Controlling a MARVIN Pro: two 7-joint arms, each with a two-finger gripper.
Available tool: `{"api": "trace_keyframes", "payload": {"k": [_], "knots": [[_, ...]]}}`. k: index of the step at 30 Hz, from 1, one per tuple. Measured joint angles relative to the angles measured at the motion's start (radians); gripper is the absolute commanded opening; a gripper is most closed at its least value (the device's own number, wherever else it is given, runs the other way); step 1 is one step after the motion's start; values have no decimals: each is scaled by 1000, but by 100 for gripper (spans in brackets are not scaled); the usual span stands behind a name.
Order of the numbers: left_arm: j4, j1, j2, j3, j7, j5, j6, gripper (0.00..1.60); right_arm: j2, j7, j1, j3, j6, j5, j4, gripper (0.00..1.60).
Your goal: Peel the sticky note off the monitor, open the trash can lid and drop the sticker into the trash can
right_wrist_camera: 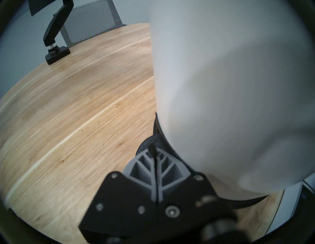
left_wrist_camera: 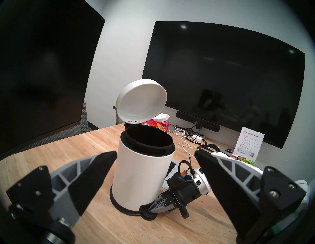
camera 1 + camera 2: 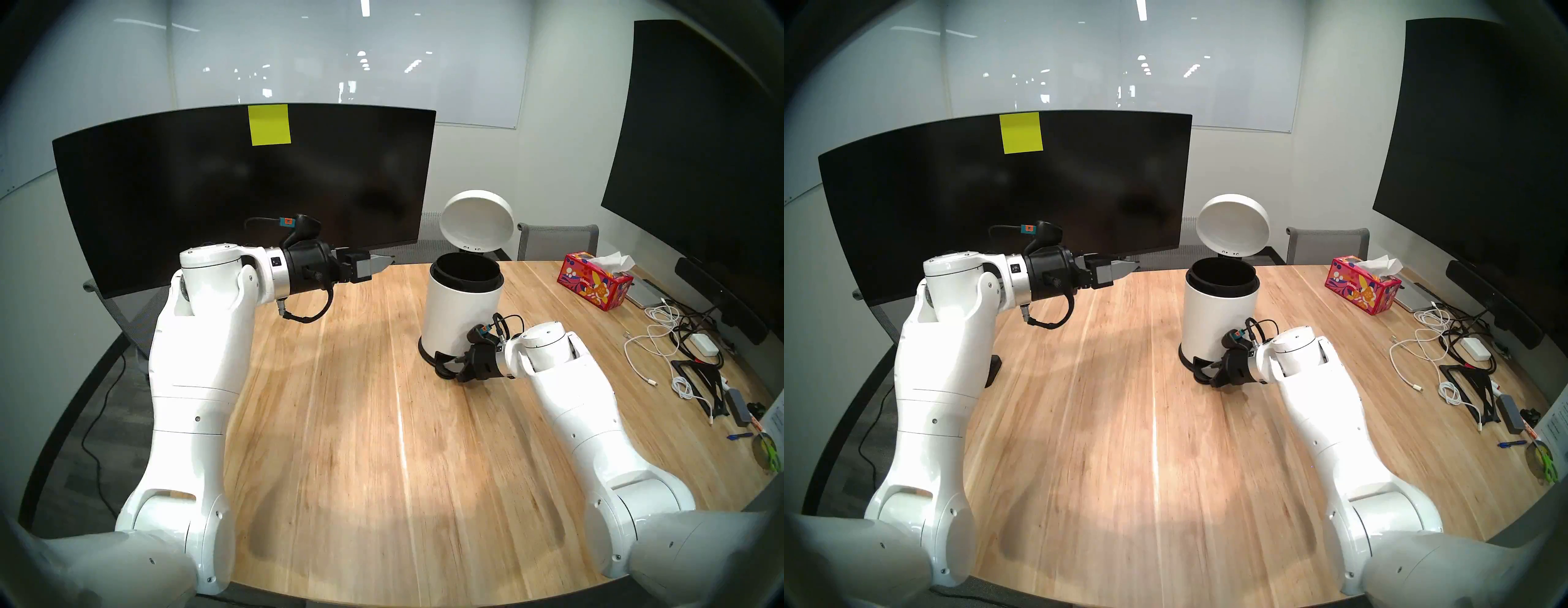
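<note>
Nearest, my right end effector [image 1: 154, 150] has its fingers pressed together, holding nothing, with the tips resting on the black foot pedal [image 2: 148, 213] at the base of the trash can [image 3: 460, 314]. The bin stands upright on the wooden desk [image 3: 360, 424]. Its white lid [image 3: 477, 223] is tipped up and back on the hinge, and the dark inner rim is exposed.

Farther out, my left end effector [image 2: 154, 161] is held level above the desk with its fingers wide apart and empty. It points across toward the open bin, well below the note.

Farthest, the sticky note [image 3: 269, 124] is on the monitor [image 3: 237, 191], flat against the screen at its top edge, near the centre, well apart from both end effectors.

Handling, as I judge it: the note is a very light, limp sheet, probably glued along one hidden strip, most likely the upper one. It will curl and could tear or slip if pulled hard. The free lower edge or a lower corner looks the best place to pinch, peeling gently away from the glass. The screen itself should not be pushed.
</note>
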Motion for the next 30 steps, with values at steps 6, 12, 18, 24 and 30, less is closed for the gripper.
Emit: {"api": "trace_keyframes", "payload": {"k": [6, 12, 18, 24, 30], "knots": [[0, 0, 0, 0, 0, 0, 0, 160, 0, 0, 0, 0, 0, 0, 0, 0], [0, 0, 0, 0, 0, 0, 0, 160, 0, 0, 0, 0, 0, 0, 0, 0], [0, 0, 0, 0, 0, 0, 0, 160, 0, 0, 0, 0, 0, 0, 0, 0], [0, 0, 0, 0, 0, 0, 0, 160, 0, 0, 0, 0, 0, 0, 0, 0], [0, 0, 0, 0, 0, 0, 0, 160, 0, 0, 0, 0, 0, 0, 0, 0]]}}
